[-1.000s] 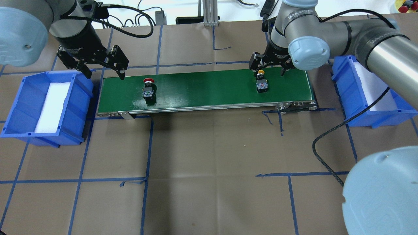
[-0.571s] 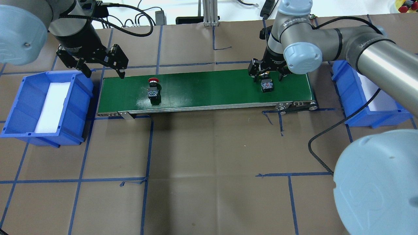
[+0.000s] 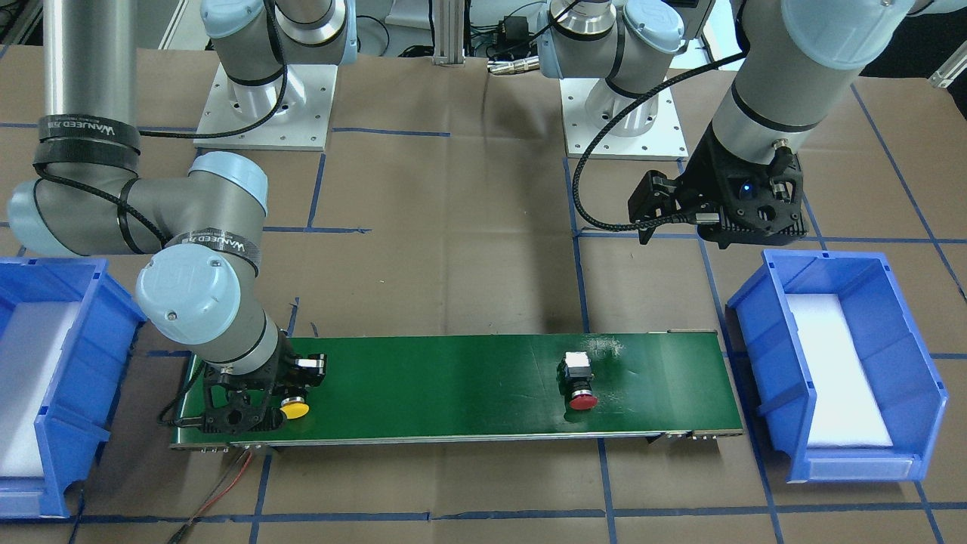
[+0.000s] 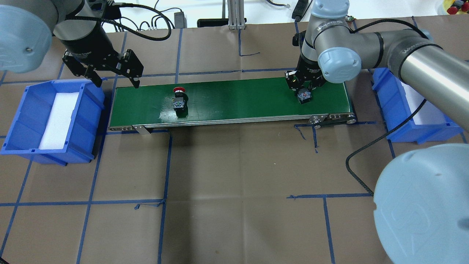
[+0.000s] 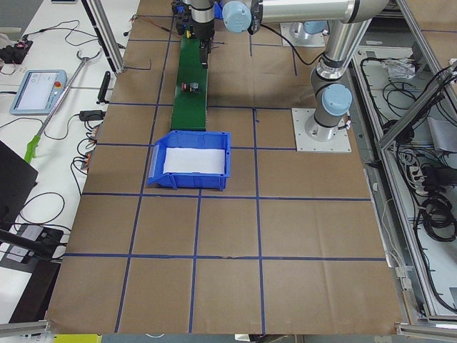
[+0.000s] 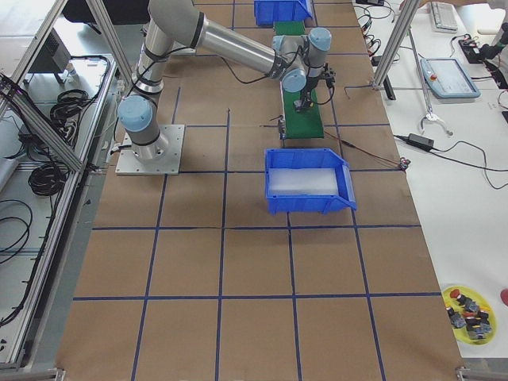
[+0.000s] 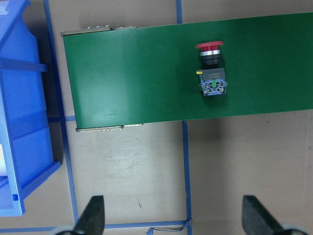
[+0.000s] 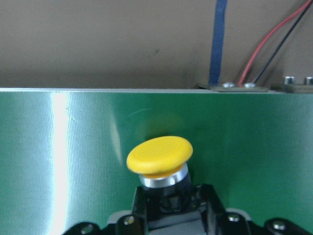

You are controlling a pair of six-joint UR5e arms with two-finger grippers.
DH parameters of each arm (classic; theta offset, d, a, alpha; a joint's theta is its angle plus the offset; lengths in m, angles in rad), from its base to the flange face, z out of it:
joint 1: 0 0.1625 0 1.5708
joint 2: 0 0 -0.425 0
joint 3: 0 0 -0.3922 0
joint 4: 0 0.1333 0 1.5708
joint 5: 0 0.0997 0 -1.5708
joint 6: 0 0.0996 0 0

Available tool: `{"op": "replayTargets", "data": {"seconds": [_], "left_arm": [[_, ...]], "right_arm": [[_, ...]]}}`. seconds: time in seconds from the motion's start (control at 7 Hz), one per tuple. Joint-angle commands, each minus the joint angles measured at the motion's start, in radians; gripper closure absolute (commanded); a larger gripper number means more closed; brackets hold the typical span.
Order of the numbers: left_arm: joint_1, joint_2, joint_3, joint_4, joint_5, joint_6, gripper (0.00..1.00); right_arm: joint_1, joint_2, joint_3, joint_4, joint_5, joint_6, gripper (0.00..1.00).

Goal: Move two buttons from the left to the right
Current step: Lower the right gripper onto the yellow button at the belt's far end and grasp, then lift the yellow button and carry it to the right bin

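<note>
The right end effector (image 4: 303, 89) pinches the small blocky button with the round yellow cap (image 8: 159, 154) at the right end of the long green belt (image 4: 238, 95) on the brown worktop (image 4: 234, 165). The small blocky button with the round red cap (image 4: 179, 99) lies on the belt, nearer its left end. The left end effector (image 4: 118, 84) hangs spread wide, up high near that end.

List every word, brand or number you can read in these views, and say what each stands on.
"WANJEED": black strap at the wrist of the right arm.
"WANJEED": second black strap higher on that arm.
White print above the left claw: too small to read.
</note>
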Motion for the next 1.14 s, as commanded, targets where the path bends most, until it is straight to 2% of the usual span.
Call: {"op": "replayTargets", "data": {"seconds": [0.0, 0.29, 0.43, 0.71, 0.86, 1.0], "left_arm": [[0.000, 0.000, 0.000, 0.000, 0.000, 0.000, 0.00], [-0.001, 0.000, 0.000, 0.000, 0.000, -0.001, 0.00], [0.000, 0.003, -0.002, 0.000, 0.000, 0.000, 0.00], [0.000, 0.003, -0.002, 0.000, 0.000, 0.000, 0.00], [0.000, 0.003, -0.002, 0.000, 0.000, 0.000, 0.00], [0.000, 0.003, -0.002, 0.000, 0.000, 0.000, 0.00]], "right_arm": [[-0.019, -0.046, -0.097, 0.130, -0.050, -0.011, 0.93], [-0.153, -0.050, -0.315, 0.399, -0.045, -0.031, 0.92], [-0.216, -0.047, -0.373, 0.443, -0.060, -0.122, 0.92], [-0.392, -0.031, -0.372, 0.442, -0.045, -0.404, 0.93], [-0.448, -0.026, -0.356, 0.438, -0.045, -0.429, 0.93], [-0.479, -0.023, -0.299, 0.415, -0.043, -0.428, 0.94]]}}
